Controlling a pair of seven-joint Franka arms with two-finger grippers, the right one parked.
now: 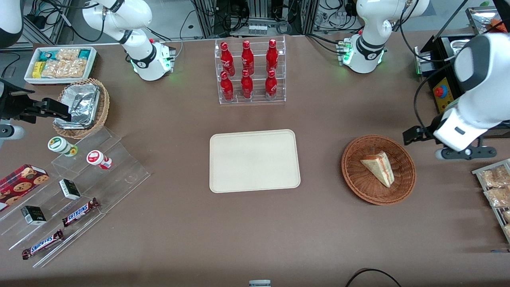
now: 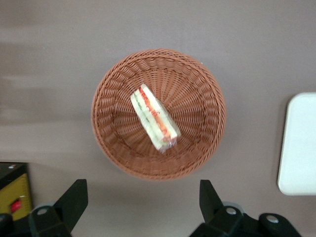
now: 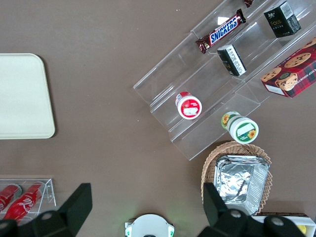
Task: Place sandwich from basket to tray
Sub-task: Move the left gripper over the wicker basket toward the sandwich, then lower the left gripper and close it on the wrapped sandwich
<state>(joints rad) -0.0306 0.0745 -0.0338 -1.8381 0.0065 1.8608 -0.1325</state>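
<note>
The sandwich (image 1: 379,167) (image 2: 154,124), a pale wedge with red and green filling, lies in the round reddish-brown wicker basket (image 1: 354,175) (image 2: 106,123). The cream tray (image 1: 254,160) (image 2: 298,143) (image 3: 22,96) lies flat mid-table with nothing on it, a short gap from the basket toward the parked arm's end. My gripper (image 1: 414,134) (image 2: 142,190) hangs open above the table just outside the basket's rim, toward the working arm's end. Nothing is between its fingers (image 2: 74,197).
A clear rack of red bottles (image 1: 250,71) stands farther from the camera than the tray. A stepped acrylic stand with snacks (image 1: 75,187), a tan basket of foil containers (image 1: 81,107) and a white snack bin (image 1: 59,63) sit at the parked arm's end. A snack rack (image 1: 496,191) lies near the basket.
</note>
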